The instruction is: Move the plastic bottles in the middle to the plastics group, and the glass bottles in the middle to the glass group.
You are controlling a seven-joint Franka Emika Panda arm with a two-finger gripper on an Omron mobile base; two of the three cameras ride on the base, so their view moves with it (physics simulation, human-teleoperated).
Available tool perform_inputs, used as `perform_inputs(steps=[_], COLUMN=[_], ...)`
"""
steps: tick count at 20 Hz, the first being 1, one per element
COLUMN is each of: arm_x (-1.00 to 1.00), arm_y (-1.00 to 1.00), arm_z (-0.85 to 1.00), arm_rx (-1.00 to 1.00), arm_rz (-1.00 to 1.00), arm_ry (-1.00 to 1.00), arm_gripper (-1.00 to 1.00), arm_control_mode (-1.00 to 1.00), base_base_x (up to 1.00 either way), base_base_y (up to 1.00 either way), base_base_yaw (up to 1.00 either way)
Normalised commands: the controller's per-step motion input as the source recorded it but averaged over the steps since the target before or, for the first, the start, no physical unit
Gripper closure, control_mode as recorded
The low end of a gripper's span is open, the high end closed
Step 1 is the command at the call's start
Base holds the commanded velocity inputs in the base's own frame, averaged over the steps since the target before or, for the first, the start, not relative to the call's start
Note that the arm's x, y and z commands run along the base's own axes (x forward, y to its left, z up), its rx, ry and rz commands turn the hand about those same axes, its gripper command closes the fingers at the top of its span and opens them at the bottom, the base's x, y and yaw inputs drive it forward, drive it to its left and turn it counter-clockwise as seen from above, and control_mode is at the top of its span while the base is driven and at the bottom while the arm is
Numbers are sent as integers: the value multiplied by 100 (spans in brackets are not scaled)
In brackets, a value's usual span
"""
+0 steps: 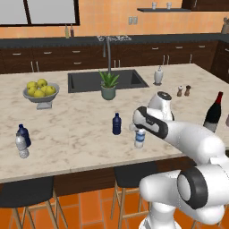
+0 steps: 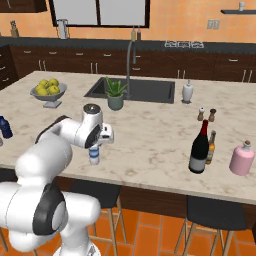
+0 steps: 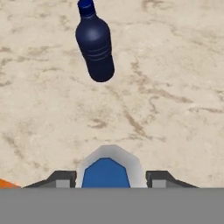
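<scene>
A rendered kitchen island with a pale marble counter (image 1: pixel 80 147) fills the scene, and every place here is given from the clear plastic bottle with a blue cap and blue-and-white label (image 1: pixel 140 137), which stands close to the counter's near edge. The white arm's two-finger gripper (image 3: pixel 107 178) sits directly over it, its dark fingertips (image 3: pixel 61 179) set on either side of the blue cap and seemingly pinching the bottle, though actual contact is hard to confirm. Just beyond and left of that bottle stands the slim dark blue plastic bottle (image 1: pixel 116 124), upright and apart from it. Far to the left, near the counter's end, wait the squat dark blue bottle (image 1: pixel 23 134) and the greyish clear bottle (image 1: pixel 22 146), touching or nearly so. Well to the right stands the tall dark wine bottle with a red foil neck (image 2: pixel 199 148), with a slim amber-brown glass bottle (image 2: pixel 211 147) just behind it. Farther back are a potted green plant (image 1: pixel 108 86) and a bowl of yellow lemons (image 1: pixel 40 91). The step in hand looks like grasping the first plastic bottle; next would come a straight lift, then a long carry left to the pair.
</scene>
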Motion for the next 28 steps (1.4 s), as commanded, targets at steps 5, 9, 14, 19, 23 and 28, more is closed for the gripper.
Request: perform_inputs(steps=[5,9,14,19,23,28], arm_x=[-1,2,18,15,22,33], arm_y=[100,100,100,100,100,100], arm_z=[18,0,0,1,2,5], arm_rx=[0,0,0,0,0,0], arm_rz=[12,2,5,5,0,0], arm_ry=[0,-12,-3,0,0,0], arm_gripper=[100,100,100,100,100,100], arm_control_mode=[-100,-100,-100,-100,-100,-100], base_base_x=[0,0,0,0,0,0], base_base_y=[0,0,0,0,0,0], base_base_yaw=[0,0,0,0,0,0])
